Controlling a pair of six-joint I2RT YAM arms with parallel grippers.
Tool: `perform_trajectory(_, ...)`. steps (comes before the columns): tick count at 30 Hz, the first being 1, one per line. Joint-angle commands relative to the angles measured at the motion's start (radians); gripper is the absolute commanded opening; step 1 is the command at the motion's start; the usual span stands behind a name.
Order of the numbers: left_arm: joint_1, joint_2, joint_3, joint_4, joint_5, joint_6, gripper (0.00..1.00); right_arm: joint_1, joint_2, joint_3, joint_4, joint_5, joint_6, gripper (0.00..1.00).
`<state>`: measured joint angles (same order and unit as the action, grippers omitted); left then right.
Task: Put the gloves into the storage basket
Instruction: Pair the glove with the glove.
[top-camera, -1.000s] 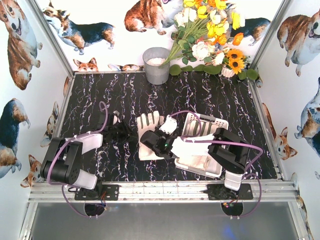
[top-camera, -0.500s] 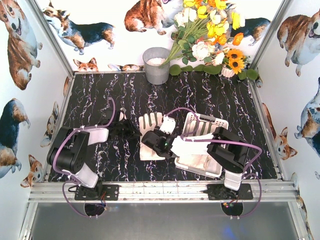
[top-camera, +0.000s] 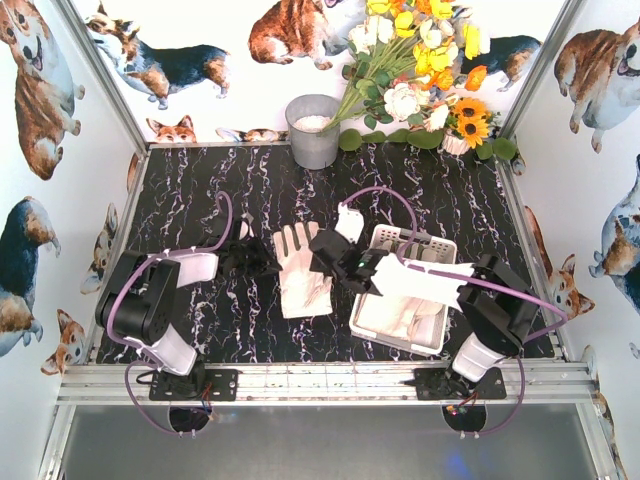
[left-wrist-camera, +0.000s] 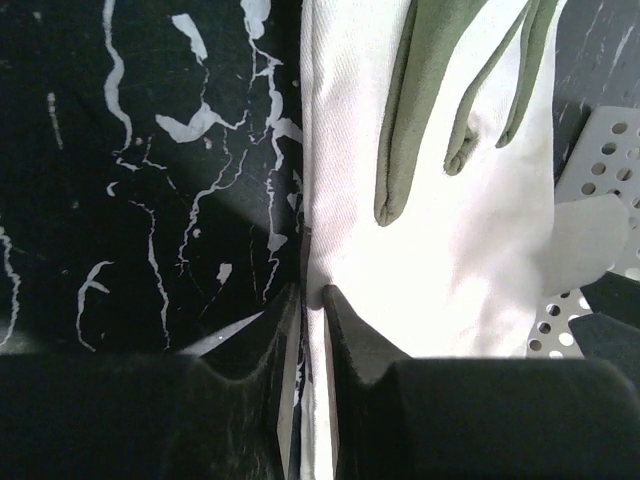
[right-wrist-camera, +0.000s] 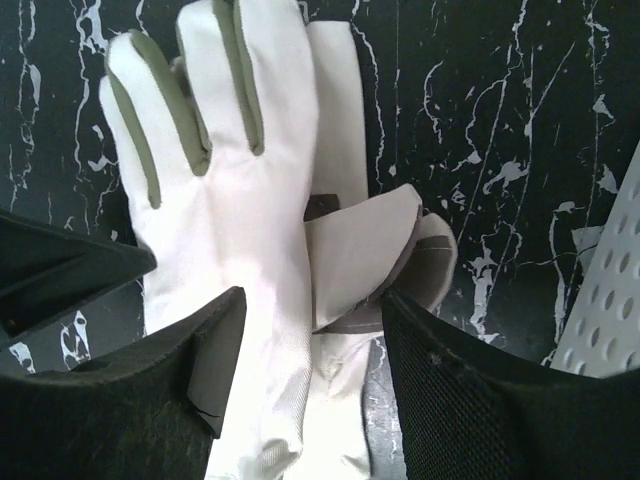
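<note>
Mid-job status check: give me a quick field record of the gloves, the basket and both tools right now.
glove on table: lying flat, fingers pointing away from the arms, left of the storage basket
gloves inside: white fabric in the basket, count unclear
left tool: shut on the table glove's edge
right tool: open over that glove, holding nothing

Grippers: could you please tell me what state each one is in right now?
Left gripper: shut on the glove edge.
Right gripper: open, holding nothing.
</note>
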<state>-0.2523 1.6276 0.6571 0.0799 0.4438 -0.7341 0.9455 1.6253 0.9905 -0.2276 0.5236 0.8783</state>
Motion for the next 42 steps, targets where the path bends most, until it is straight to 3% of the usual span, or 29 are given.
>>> perform_trajectory(1,0.003,-0.02,-0.011,-0.086,-0.095,0.045,0.09,-0.037,-0.048,-0.008,0.03,-0.094,-0.077,0.59)
perform_trajectory(10,0.019,-0.117,-0.05,-0.134,-0.145,0.059,0.09,-0.061,-0.028,0.013,-0.004,-0.188,-0.065,0.72)
perform_trajectory(16,0.019,-0.175,-0.048,-0.145,-0.092,0.084,0.26,-0.096,-0.011,0.004,0.004,-0.262,-0.045,0.72)
perform_trajectory(20,0.019,-0.208,-0.019,-0.171,-0.09,0.11,0.34,-0.1,-0.02,0.01,-0.037,-0.328,-0.033,0.65)
perform_trajectory(24,0.021,-0.185,0.02,-0.189,-0.112,0.125,0.35,-0.099,-0.006,-0.02,-0.027,-0.377,0.003,0.55)
perform_trajectory(29,0.03,-0.095,0.075,-0.169,-0.093,0.126,0.3,-0.099,0.019,-0.034,0.02,-0.428,0.008,0.42)
perform_trajectory(42,0.033,0.006,0.167,-0.167,-0.092,0.153,0.15,-0.1,0.074,-0.022,0.061,-0.491,0.005,0.25)
